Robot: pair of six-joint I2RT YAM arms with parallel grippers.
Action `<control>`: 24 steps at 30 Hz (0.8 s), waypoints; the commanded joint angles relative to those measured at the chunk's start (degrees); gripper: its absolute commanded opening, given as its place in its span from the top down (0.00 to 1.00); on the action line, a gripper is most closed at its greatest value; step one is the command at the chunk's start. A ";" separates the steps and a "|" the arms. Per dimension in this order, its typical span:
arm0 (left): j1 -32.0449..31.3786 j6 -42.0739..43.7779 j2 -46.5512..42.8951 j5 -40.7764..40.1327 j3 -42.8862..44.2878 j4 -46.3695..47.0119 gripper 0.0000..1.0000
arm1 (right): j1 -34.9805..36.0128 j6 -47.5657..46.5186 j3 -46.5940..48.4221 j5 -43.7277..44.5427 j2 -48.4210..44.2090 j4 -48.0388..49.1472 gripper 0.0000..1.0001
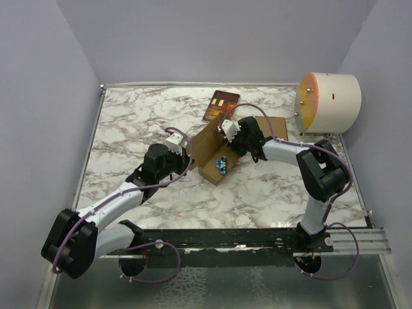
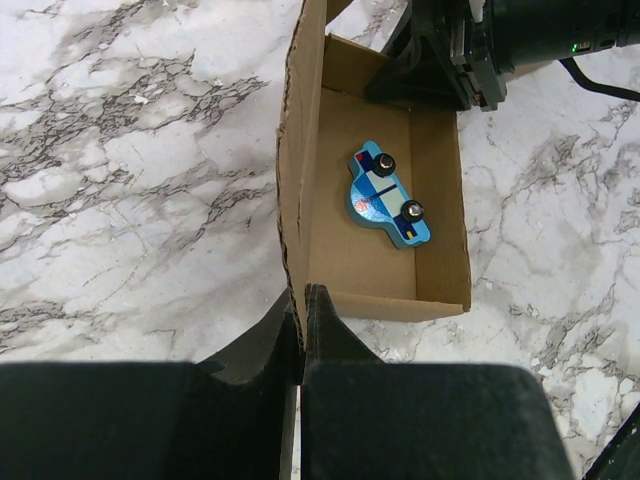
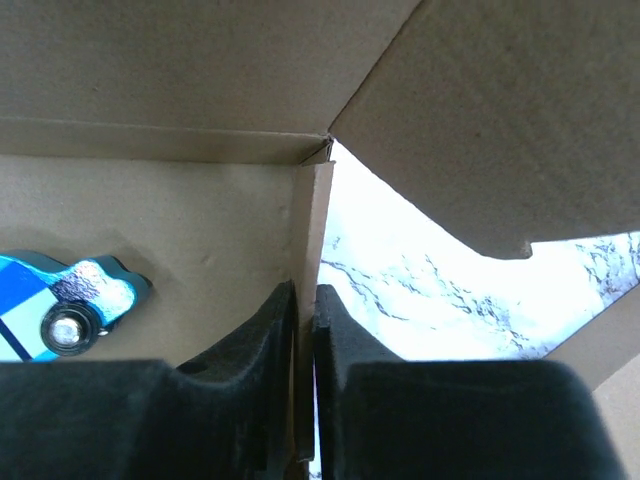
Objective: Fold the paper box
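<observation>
Nearest in the top view: black mounting rail (image 1: pixel 225 237) carrying both arm bases. Beyond it, white-and-grey marble table (image 1: pixel 129 122). Plain brown cardboard paper box (image 1: pixel 207 143) sits about mid-table, partly formed: one tall flap raised, another panel spread flat toward the right. Small blue toy car (image 1: pixel 221 165) lies in its open tray. Left gripper (image 1: pixel 188 152) meets the box's left wall; right gripper (image 1: pixel 226 131) meets its far end. Dark red-brown book with a picture cover (image 1: pixel 221 106) lies flat just behind the box. White drum with an orange face (image 1: pixel 328 100) stands at the far right corner.

Left wrist view: fingers pressed together on the edge of the box's upright left wall, cardboard pinched between them, no gap showing. Car rests on its side on the tray floor, two black wheels showing. Right gripper's black body is at the tray's far end.

Right wrist view: fingers almost closed, a thin upright cardboard panel clamped between them below an inside corner of the box. Broad flaps fill the top of the view. Car's blue end and one wheel show at lower left; marble shows through the gap on the right.
</observation>
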 commanded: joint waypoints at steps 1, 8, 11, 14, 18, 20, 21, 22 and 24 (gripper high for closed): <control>0.05 0.54 -0.29 1.27 2.25 0.56 1.00 | -0.28 0.69 1.12 -3.33 -0.54 -2.53 0.82; 0.02 0.63 -0.34 1.08 2.16 0.35 1.00 | -0.36 1.48 1.14 -5.34 -2.73 -2.83 0.80; -0.01 0.93 -0.25 0.95 2.26 0.31 1.00 | -0.59 1.60 1.10 -5.74 -3.48 -2.93 0.77; 0.05 1.46 -0.29 0.82 2.27 0.25 1.00 | -0.80 1.74 0.97 -6.50 -4.73 -3.14 0.72; -0.01 2.22 -0.47 0.68 2.56 -0.02 1.00 | -1.10 1.75 0.71 -7.96 -6.40 -3.72 0.64; 0.05 2.80 -0.51 0.57 2.77 -0.24 1.00 | -1.38 1.64 0.62 -8.71 -7.05 -4.24 0.62; 0.03 3.09 -0.51 0.49 2.85 -0.47 1.00 | -1.68 1.35 0.61 -9.39 -7.40 -4.57 0.60; 0.03 3.48 -0.51 0.43 3.03 -0.65 1.00 | -2.00 1.21 0.57 -9.86 -7.71 -4.85 0.59; 0.05 4.09 -0.45 0.14 3.37 -1.01 1.00 | -2.89 0.23 0.46 -11.54 -8.57 -5.70 0.55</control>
